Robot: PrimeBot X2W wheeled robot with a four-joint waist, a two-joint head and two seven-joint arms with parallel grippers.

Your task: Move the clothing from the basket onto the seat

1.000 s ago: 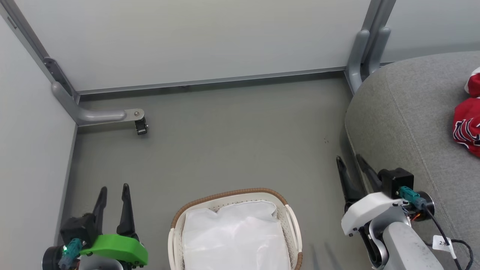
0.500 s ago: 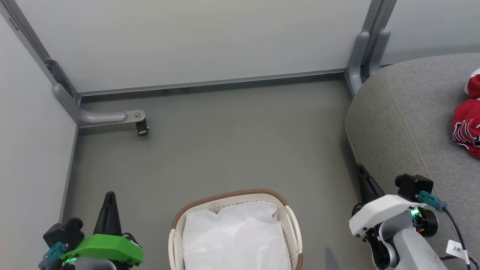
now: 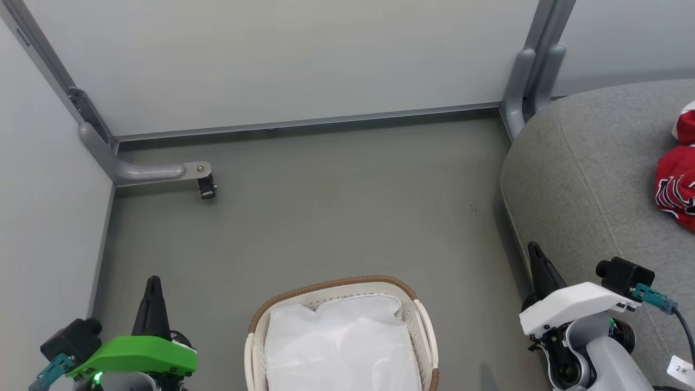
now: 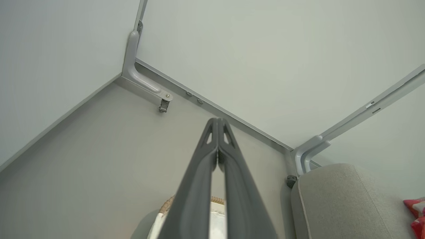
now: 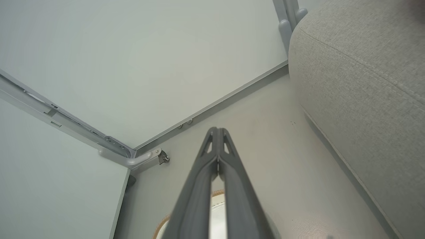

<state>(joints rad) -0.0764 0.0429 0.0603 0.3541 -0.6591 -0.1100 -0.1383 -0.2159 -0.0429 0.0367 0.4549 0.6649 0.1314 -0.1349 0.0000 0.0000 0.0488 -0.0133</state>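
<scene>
Clothing [image 3: 676, 182] sits bunched on the seat [image 3: 586, 179], far right in head view and cut by the frame edge. The visible part runs near-to-far; we can't tell its true long axis. Head view gives us its lettering; left wrist view catches a red corner. Basket [image 3: 326, 285], near centre, holds its white liner [image 3: 342, 347]. Left gripper [image 3: 153, 282] and right gripper [image 3: 535, 251]: fingers pressed together, gripping nothing, pointing far.

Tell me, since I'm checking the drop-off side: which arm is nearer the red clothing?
Right. The right arm is beside the grey seat holding the red clothing; the left arm is left of the basket.
</scene>
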